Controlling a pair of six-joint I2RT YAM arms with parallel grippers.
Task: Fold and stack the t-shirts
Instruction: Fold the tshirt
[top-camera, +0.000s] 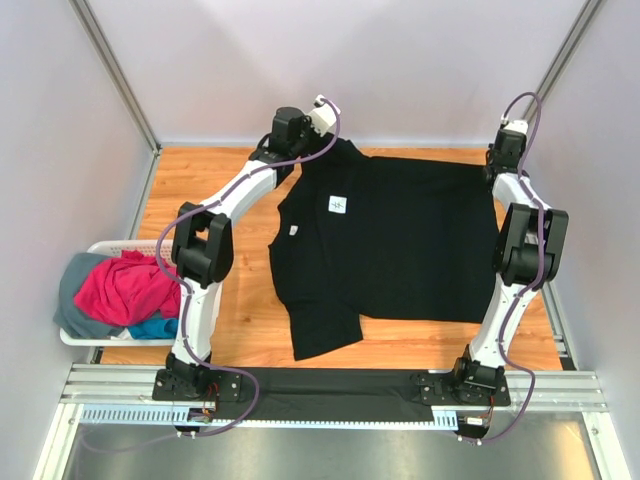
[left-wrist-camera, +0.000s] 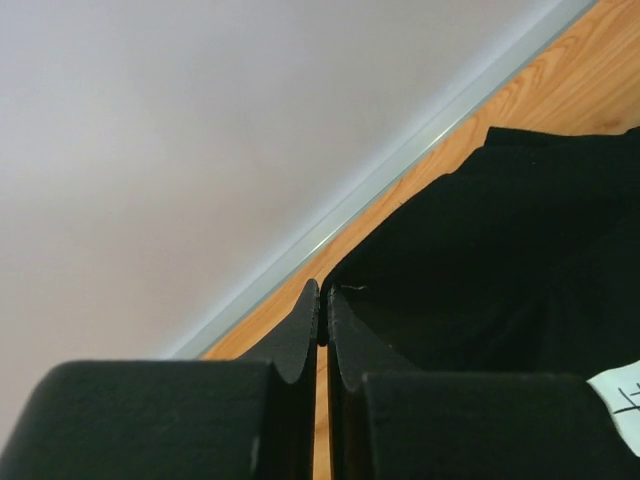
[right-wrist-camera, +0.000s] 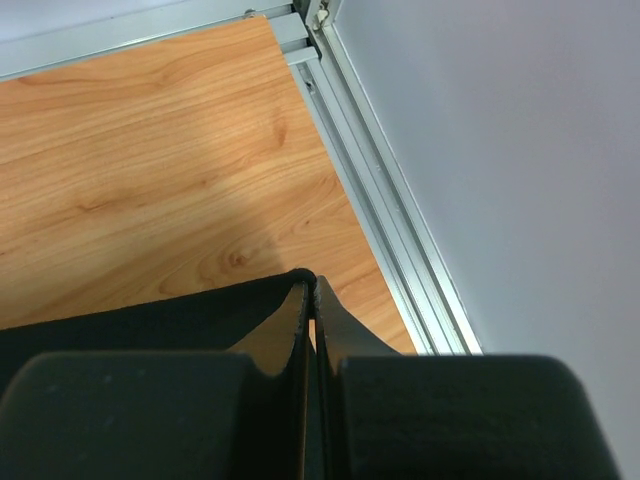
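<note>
A large black t-shirt (top-camera: 390, 240) lies spread flat on the wooden table, a white label by its collar at the left. My left gripper (top-camera: 300, 148) is at the shirt's far left corner, shut on the black cloth (left-wrist-camera: 480, 250). My right gripper (top-camera: 497, 165) is at the far right corner, shut on the shirt's edge (right-wrist-camera: 150, 315). Both pinch the fabric well above the table. Magenta-pink (top-camera: 125, 285), bright blue (top-camera: 155, 327) and grey (top-camera: 75, 290) t-shirts lie crumpled in the white basket (top-camera: 85, 338) at the left.
The enclosure's back wall and metal rail (right-wrist-camera: 385, 220) run close behind both grippers. The side walls stand left and right. A black mat strip (top-camera: 330, 385) lies along the near edge between the arm bases.
</note>
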